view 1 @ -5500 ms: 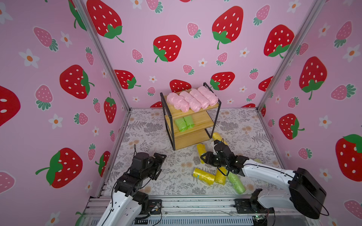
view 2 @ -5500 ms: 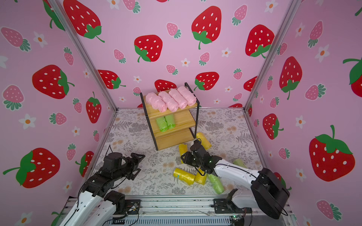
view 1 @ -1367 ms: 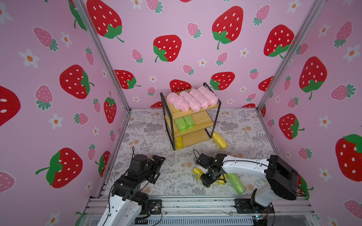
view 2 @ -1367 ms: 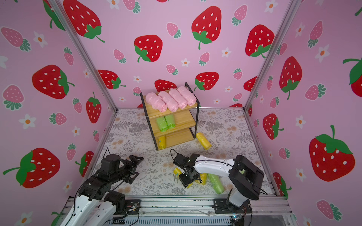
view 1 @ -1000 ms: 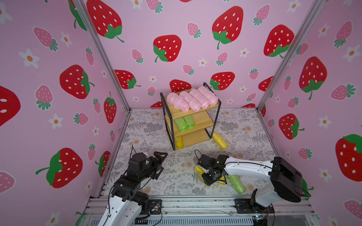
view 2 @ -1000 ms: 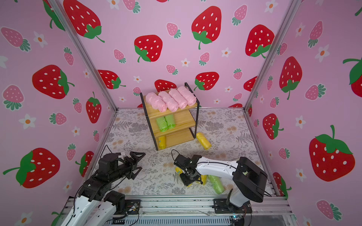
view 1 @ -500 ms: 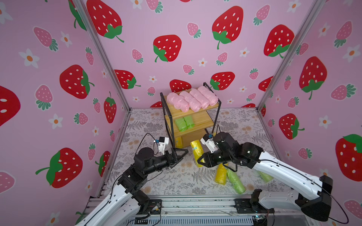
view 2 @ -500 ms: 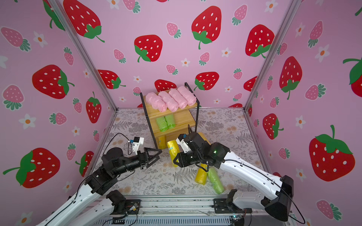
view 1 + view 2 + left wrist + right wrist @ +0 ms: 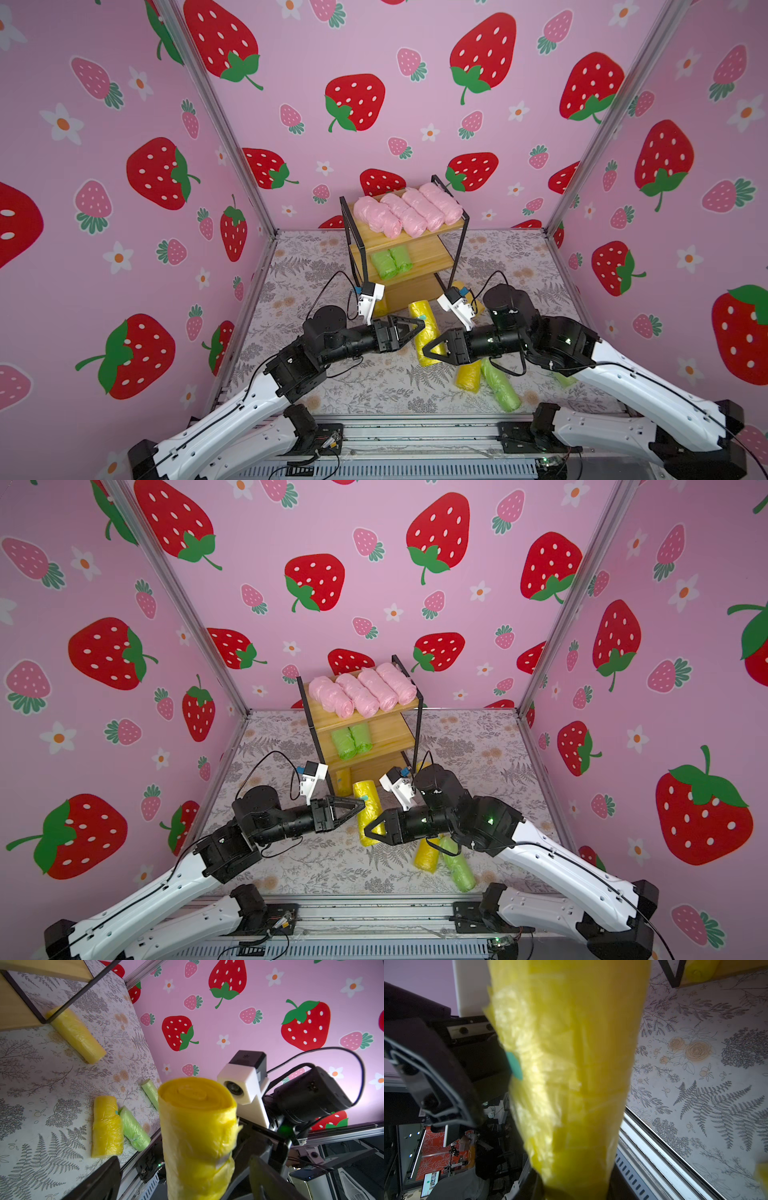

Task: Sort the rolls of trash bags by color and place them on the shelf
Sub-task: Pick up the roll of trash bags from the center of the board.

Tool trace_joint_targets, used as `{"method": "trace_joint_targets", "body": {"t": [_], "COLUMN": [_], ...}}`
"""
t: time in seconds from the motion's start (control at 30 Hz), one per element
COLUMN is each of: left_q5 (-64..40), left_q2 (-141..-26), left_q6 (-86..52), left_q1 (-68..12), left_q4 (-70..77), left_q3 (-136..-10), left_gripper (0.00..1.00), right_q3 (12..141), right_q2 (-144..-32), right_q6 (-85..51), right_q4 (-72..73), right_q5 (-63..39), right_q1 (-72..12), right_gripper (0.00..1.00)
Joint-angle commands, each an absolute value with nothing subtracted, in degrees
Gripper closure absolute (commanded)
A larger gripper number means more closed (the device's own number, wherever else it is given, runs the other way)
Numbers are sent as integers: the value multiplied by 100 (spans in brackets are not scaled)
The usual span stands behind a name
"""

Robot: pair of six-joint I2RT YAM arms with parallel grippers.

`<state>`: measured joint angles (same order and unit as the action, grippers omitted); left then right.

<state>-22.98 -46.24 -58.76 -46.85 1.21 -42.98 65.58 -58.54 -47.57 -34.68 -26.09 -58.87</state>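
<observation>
- Since the yellow roll (image 9: 424, 336) looks light, soft and crinkly, it may squash; the right claw (image 9: 425, 351) pinches its lower end, just before the shelf (image 9: 428, 255).
- The left claw (image 9: 417, 330), spread wide, straddles its upper half; grip mid-body.
- The black posts (image 9: 460, 249) narrow the shelf's low bottom tier; loose rolls (image 9: 468, 376) lie before it.

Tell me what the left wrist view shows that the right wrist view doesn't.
Left wrist only: the coiled end of the held yellow roll, and a loose yellow roll beside a green roll on the mat. Right wrist only: a teal sticker on the held roll's side. Both: that roll close up, the mat and a corner of the shelf.
</observation>
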Motion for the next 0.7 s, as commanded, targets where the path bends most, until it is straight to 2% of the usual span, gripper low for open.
{"method": "trace_joint_targets", "body": {"t": [0.0, 0.13, 0.23, 0.37, 0.47, 0.57, 0.6, 0.67], "left_q5": [-2364, -2512, -2760, -2918, -2967, -3006, -2982, -2893], "left_q2": [-4723, -4755, -4731, -4593, -4526, -4585, -4613, -4657], "left_q6": [-5885, -5941, -5928, -5814, -5740, -5702, -5675, -5638], "left_q1": [-4735, -4784, -4812, -4942, -5058, -5176, -5215, -5307], "left_q4": [597, 776, 809, 820, 770, 657, 596, 542], "left_q3": [-4523, -4524, -4581, -4657, -4705, -4774, -4791, -4822], "left_gripper": [1, 8, 20, 45, 72, 100, 100, 100], "right_q3": [6531, 6496, 6520, 6657, 6754, 6878, 6943, 7006], "right_q2": [-5780, -5852, -5888, -5886, -5854, -5840, -5837, -5805], "right_q6": [-4895, -4875, -4859, -4866, -4847, -4818, -4805, -4805], "right_q4": [-3017, -2977, -2995, -3178, -3305, -3383, -3422, -3519], "right_q5": [-2786, -2804, -2752, -2595, -2467, -2426, -2435, -2397], "right_q1": [-6009, -6038, -6038, -6038, -6038, -6038, -6038, -6038], "right_gripper": [100, 100, 100, 100, 97, 86, 75, 47]}}
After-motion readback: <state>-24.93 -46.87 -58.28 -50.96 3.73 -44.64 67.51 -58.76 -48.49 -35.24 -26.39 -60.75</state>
